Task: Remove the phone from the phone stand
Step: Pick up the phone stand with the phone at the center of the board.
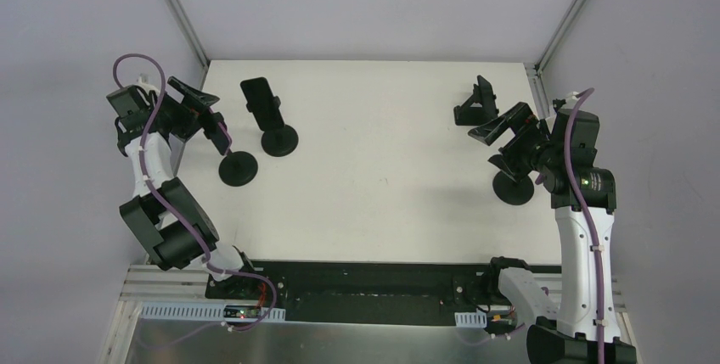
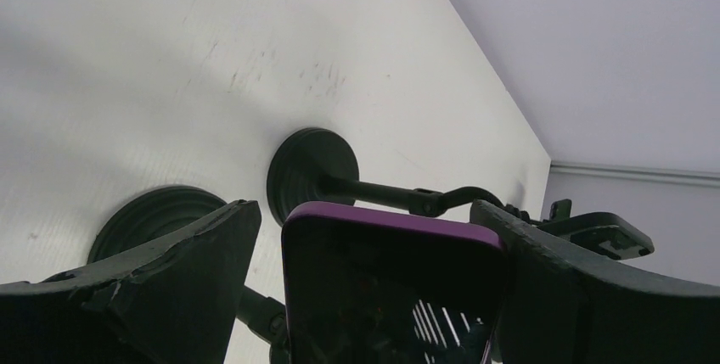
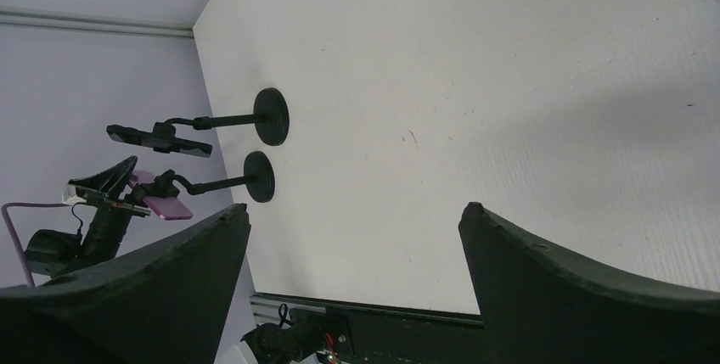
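White surface [image 1: 382,169], scuffed, boxed in by plain grey walls [image 1: 365,8] with metal posts at the far corners.

Phone [image 2: 390,288]: purple case, dark screen, at the far left of the surface. It is seated on the phone stand [image 1: 238,169], which has a round black base.

Left hand [image 1: 204,114]: fingers spread to either side of the phone, with a sliver of surface showing between one finger and the case, so not clamped.

Right hand [image 3: 354,209]: fingers wide apart, holding nothing, raised over the right side, well apart from the phone.

Second stand [image 1: 278,139]: just beside the first, carrying a dark handset.
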`<state>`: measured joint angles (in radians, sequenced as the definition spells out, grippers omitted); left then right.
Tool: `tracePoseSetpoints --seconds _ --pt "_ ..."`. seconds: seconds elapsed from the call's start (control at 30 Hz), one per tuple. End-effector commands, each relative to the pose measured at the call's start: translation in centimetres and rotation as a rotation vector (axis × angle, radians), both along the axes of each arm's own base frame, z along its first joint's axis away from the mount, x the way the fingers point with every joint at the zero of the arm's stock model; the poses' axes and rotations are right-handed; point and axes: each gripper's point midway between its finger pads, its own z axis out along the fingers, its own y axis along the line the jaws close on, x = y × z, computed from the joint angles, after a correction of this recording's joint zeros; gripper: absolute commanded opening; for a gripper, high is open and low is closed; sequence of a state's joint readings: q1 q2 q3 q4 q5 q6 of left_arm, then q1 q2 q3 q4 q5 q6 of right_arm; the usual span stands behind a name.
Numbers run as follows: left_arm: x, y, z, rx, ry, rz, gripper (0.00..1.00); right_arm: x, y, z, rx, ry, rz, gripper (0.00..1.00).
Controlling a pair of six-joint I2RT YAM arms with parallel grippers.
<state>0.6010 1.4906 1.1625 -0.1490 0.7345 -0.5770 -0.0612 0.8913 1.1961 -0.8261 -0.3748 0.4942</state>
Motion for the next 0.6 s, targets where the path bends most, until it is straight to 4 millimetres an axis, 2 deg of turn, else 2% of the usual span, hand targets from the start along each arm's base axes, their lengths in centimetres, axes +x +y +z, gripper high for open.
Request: tracePoseSetpoints --seconds 0.0,0.07,0.1,0.23,0.37,0.57 --pt "-0.7 -1.1 2.0 0.038 -0.066 -0.038 1.0 0.0 0.1 0.7 0.011 -0.026 0.003 0.99" --pt "-0.9 -1.2 1.9 0.037 -0.066 -0.039 1.0 -0.1 0.1 0.7 0.012 -0.025 0.002 0.99" --pt "-0.9 -1.2 1.8 0.036 -0.063 -0.039 0.96 -0.1 0.1 0.6 0.013 -0.023 0.001 0.99" --pt "-0.8 -1.2 2.0 0.022 -0.064 -0.038 0.77 -0.1 0.2 0.6 0.013 -0.023 0.004 0.99" --pt "-0.9 -1.3 2.7 0.025 -0.077 -0.038 0.63 -0.1 0.1 0.5 0.013 -0.021 0.001 0.99" --pt "-1.2 -1.9 4.6 0.017 -0.116 -0.042 0.41 -0.2 0.2 0.4 0.019 -0.018 0.001 0.99"
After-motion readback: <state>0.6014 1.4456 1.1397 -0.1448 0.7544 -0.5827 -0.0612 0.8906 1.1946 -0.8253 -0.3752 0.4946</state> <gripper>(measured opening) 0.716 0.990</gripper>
